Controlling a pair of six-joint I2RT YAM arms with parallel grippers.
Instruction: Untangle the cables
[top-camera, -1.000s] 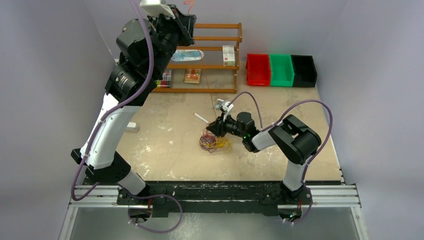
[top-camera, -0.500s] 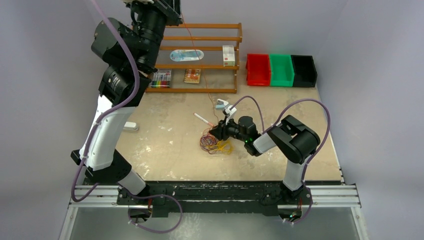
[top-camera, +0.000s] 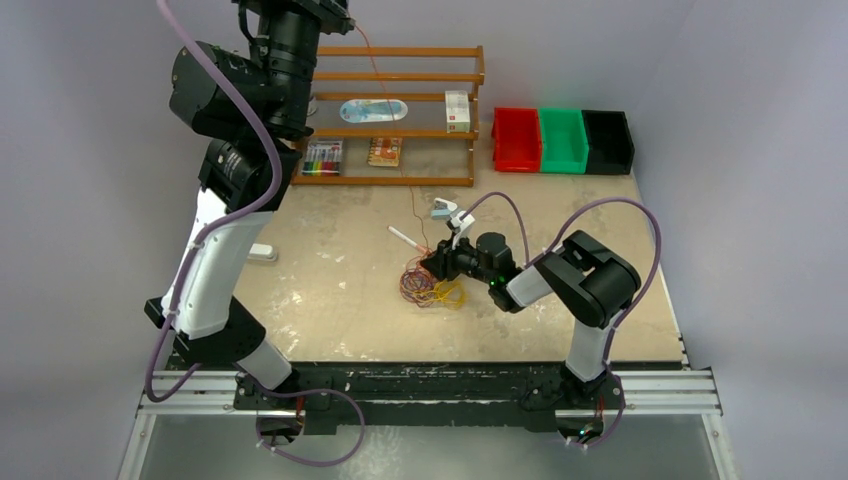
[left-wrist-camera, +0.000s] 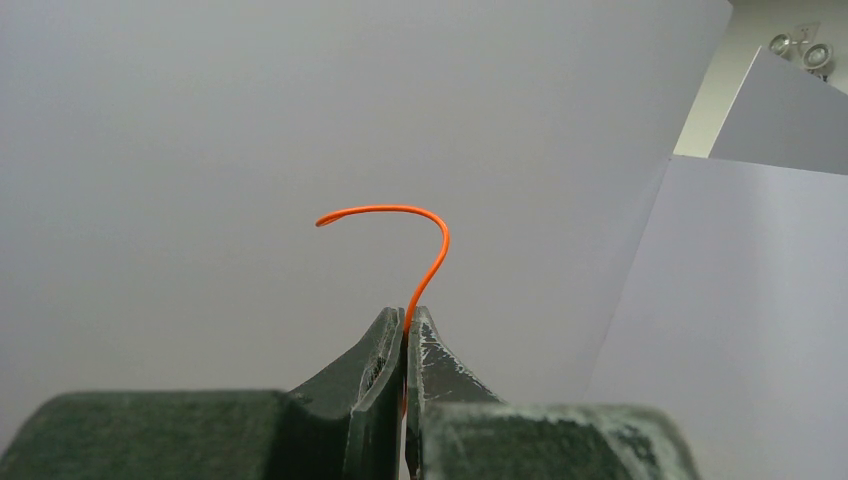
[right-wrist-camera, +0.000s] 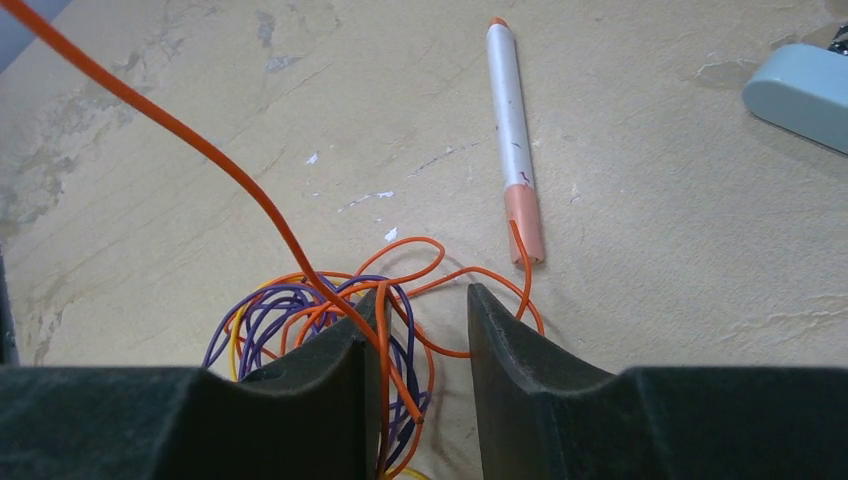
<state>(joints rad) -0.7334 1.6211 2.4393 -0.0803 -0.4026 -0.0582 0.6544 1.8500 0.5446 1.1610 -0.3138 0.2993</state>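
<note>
One orange cable (left-wrist-camera: 432, 272) is pinched aloft in the left end effector (left-wrist-camera: 405, 325); the right end effector (right-wrist-camera: 428, 300), part-open, overhangs the mostly tangled cables (top-camera: 422, 285).

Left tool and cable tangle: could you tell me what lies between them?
One orange cable, stretched from the raised left tool down to the tangle; the top view shows it.

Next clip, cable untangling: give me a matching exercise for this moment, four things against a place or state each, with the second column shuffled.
1. left hand
2. right hand
3. white pen
4. green bin

A. lying flat beside the tangle
B. between the red bin and the black bin
C. shut on an orange cable
D. jaws apart, low over the tangle

Pairs: 1-C, 2-D, 3-A, 4-B
</note>
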